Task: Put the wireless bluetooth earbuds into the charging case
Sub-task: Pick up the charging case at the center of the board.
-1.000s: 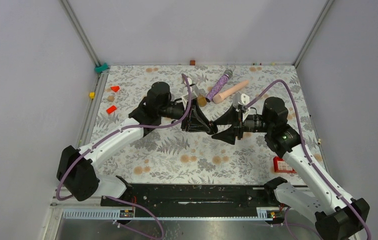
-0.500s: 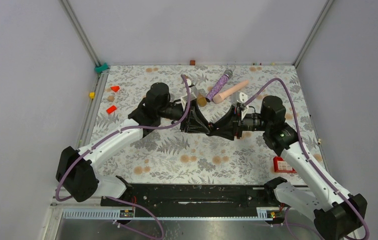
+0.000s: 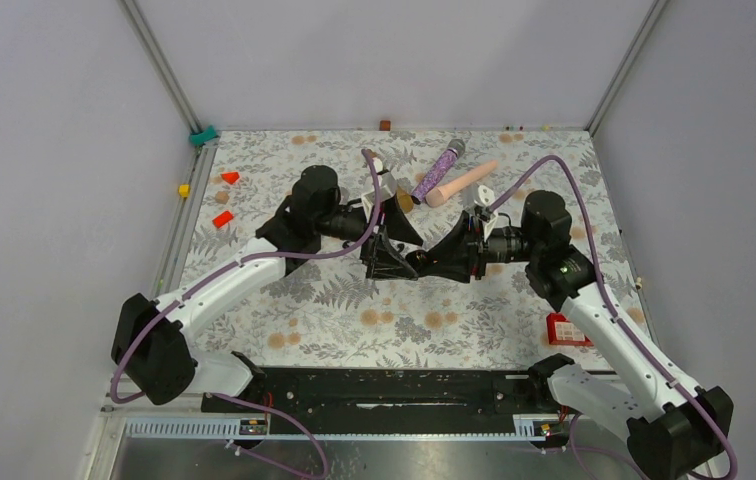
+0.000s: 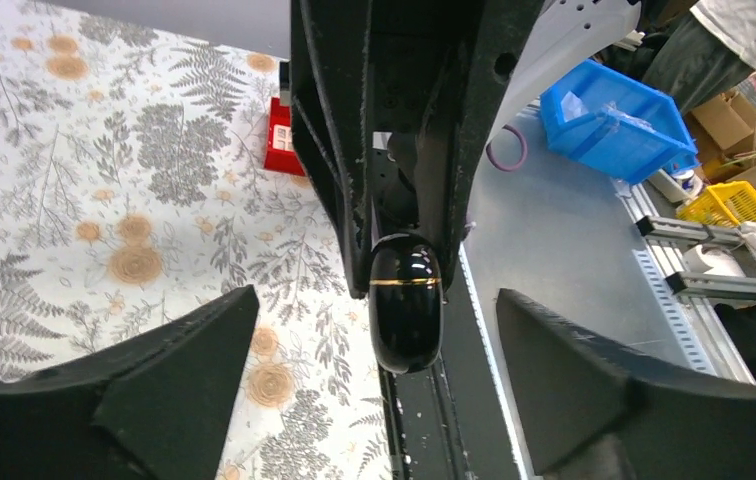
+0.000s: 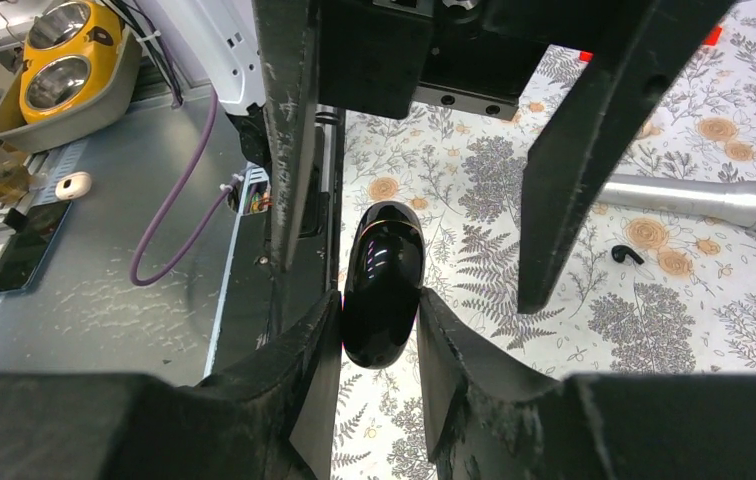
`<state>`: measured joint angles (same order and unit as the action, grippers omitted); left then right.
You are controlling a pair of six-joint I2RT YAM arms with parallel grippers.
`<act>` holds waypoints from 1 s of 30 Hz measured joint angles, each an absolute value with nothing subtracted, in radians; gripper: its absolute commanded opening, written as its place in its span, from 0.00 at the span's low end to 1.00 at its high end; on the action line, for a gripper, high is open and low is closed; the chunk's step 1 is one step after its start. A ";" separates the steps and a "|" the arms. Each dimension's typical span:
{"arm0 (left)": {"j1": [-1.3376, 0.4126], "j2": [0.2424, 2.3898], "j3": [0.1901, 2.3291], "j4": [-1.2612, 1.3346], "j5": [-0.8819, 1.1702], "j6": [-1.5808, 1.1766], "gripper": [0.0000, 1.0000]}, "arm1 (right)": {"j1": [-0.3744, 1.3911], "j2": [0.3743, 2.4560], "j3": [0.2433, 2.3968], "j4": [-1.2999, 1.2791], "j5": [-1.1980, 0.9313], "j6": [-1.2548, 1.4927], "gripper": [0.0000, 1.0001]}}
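A glossy black charging case [image 5: 382, 285] with a thin gold seam [image 4: 405, 283] hangs closed above the table's middle [image 3: 416, 263]. My right gripper [image 5: 379, 312] is shut on its sides. My left gripper [image 4: 377, 305] faces it with both jaws standing wide of the case, touching nothing. In the top view the two grippers meet nose to nose, the left gripper [image 3: 399, 247] and the right gripper [image 3: 431, 262]. One tiny black earbud [image 5: 628, 254] lies on the floral cloth next to a silver microphone [image 5: 694, 200]. No other earbud shows.
A purple microphone [image 3: 439, 170] and a pink stick [image 3: 462, 183] lie at the back of the cloth. Red blocks [image 3: 223, 219] and a yellow cube [image 3: 184, 190] sit at the left edge. A red box [image 3: 564, 330] lies at the near right.
My left gripper has opened and let go of the case. My right gripper has closed on it.
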<state>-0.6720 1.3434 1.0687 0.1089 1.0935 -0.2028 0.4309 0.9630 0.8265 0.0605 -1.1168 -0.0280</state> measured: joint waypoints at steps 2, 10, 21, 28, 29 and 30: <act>-0.669 1.342 1.069 0.105 1.092 -0.199 0.98 | 0.431 0.956 0.832 0.039 -1.118 -0.038 0.12; -0.627 1.310 1.168 -0.188 1.033 0.038 0.99 | 0.431 0.936 0.975 -0.194 -1.074 -0.183 0.11; -0.453 1.244 1.206 -0.281 0.934 0.074 0.98 | 0.431 0.934 1.085 -0.317 -0.996 -0.277 0.11; -0.541 1.295 1.151 -0.381 1.002 0.229 0.96 | 0.431 0.942 1.085 -0.318 -0.987 -0.286 0.12; -0.569 1.294 1.151 -0.388 1.015 0.245 0.95 | 0.431 0.942 1.084 -0.317 -0.989 -0.288 0.12; -0.584 1.291 1.151 -0.396 1.026 0.255 0.94 | 0.431 0.942 1.081 -0.315 -0.991 -0.288 0.13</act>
